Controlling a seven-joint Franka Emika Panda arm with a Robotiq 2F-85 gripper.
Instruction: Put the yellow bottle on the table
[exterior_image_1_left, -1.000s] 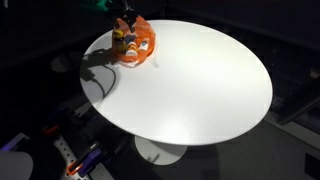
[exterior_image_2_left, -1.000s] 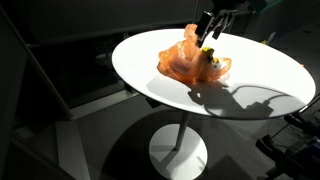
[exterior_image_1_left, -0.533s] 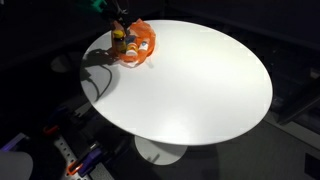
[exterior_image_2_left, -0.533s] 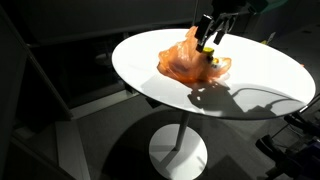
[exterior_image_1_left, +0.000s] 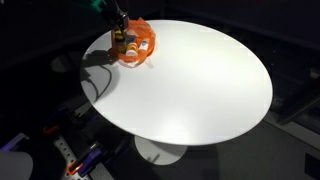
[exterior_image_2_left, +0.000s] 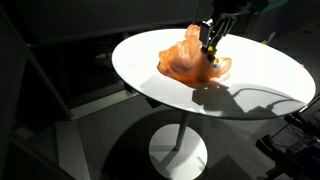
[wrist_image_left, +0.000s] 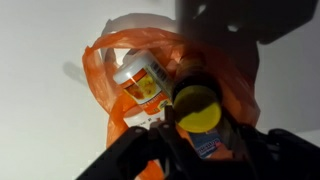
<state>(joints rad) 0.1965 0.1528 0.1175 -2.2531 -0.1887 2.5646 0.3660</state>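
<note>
A crumpled orange plastic bag (exterior_image_1_left: 141, 44) (exterior_image_2_left: 183, 58) lies near the rim of the round white table (exterior_image_1_left: 200, 90) (exterior_image_2_left: 262, 78). The yellow bottle (wrist_image_left: 196, 108) stands inside it, seen from above in the wrist view as a round yellow top over a dark neck. In an exterior view the yellow bottle (exterior_image_1_left: 119, 42) shows at the bag's edge. My gripper (wrist_image_left: 200, 126) (exterior_image_1_left: 118, 28) (exterior_image_2_left: 211, 40) reaches down into the bag, its dark fingers on either side of the bottle, closing on it. A second container with an orange-and-white label (wrist_image_left: 145, 82) lies beside it in the bag.
The bag sits close to the table's edge. The white pedestal base (exterior_image_2_left: 178, 155) stands on a dark floor. Cables and small items lie on the floor at one side (exterior_image_1_left: 75, 160). The surroundings are dark.
My gripper has come down into the orange bag over the bottle, and its fingers have gone from wide apart to about half open, closing around the bottle.
</note>
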